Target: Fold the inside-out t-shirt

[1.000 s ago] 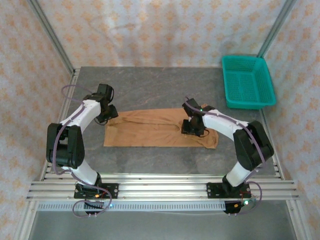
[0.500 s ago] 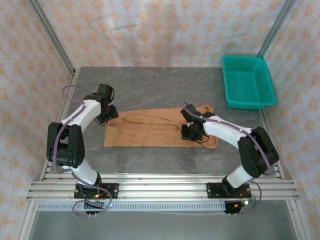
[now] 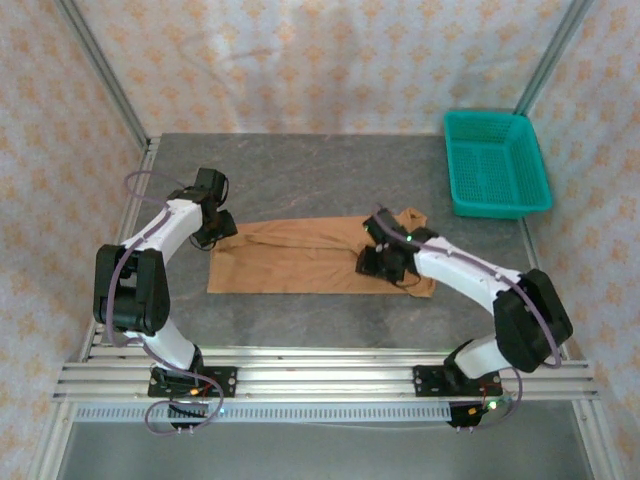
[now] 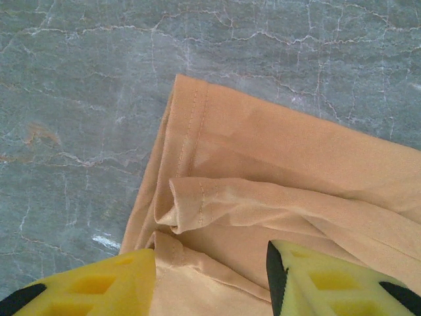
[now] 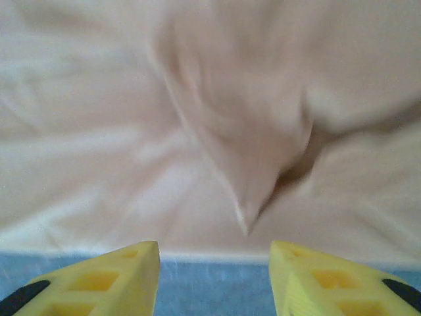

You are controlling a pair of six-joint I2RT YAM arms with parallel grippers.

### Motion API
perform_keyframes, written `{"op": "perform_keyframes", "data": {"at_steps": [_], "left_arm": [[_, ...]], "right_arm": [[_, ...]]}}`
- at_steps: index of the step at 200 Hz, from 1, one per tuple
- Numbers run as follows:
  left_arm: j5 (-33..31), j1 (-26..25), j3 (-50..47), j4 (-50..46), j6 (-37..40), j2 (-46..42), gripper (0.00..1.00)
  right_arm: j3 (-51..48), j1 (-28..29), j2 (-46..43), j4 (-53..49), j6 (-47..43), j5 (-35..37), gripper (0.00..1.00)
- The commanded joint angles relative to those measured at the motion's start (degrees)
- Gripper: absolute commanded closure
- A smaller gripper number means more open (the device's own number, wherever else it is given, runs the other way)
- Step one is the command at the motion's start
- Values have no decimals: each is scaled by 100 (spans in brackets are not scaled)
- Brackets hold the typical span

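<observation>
The inside-out t-shirt lies flat on the grey table as a long tan strip running left to right. My left gripper hovers at the strip's far left corner. In the left wrist view the left gripper is open above the stitched hems of the t-shirt, holding nothing. My right gripper sits over the shirt's right part. In the right wrist view the right gripper is open with bare table between its fingers. Just beyond them a pointed fold of the t-shirt stands up, blurred.
A green plastic basket stands at the table's far right corner. Metal frame posts rise at the back corners, and aluminium rails run along the near edge. Bare table lies behind and in front of the shirt.
The right arm's elbow has swung toward the near right while its gripper stayed over the shirt's right part, uncovering a bunched bit of cloth at the far right. The left arm has not moved.
</observation>
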Motion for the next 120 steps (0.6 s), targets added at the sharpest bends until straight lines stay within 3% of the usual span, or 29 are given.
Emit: {"op": "perform_keyframes", "data": {"at_steps": [1, 18, 41, 63, 84, 120], "left_arm": [[-5, -33, 22, -117, -22, -135, 51], [28, -33, -21, -86, -44, -181, 51], [47, -33, -65, -30, -57, -197, 51], [74, -33, -48, -2, -40, -121, 51], [112, -33, -32, 27, -40, -52, 52], [109, -33, -50, 59, -42, -41, 52]], "right_arm": [[581, -598, 460, -516, -674, 505, 60], [934, -827, 917, -911, -927, 754, 72], [1074, -884, 1146, -1129, -1110, 1109, 72], [1087, -886, 1235, -1213, -1295, 1189, 68], [1039, -889, 1303, -1348, -1335, 1170, 51], [733, -892, 1265, -1225, -1289, 1177, 48]]}}
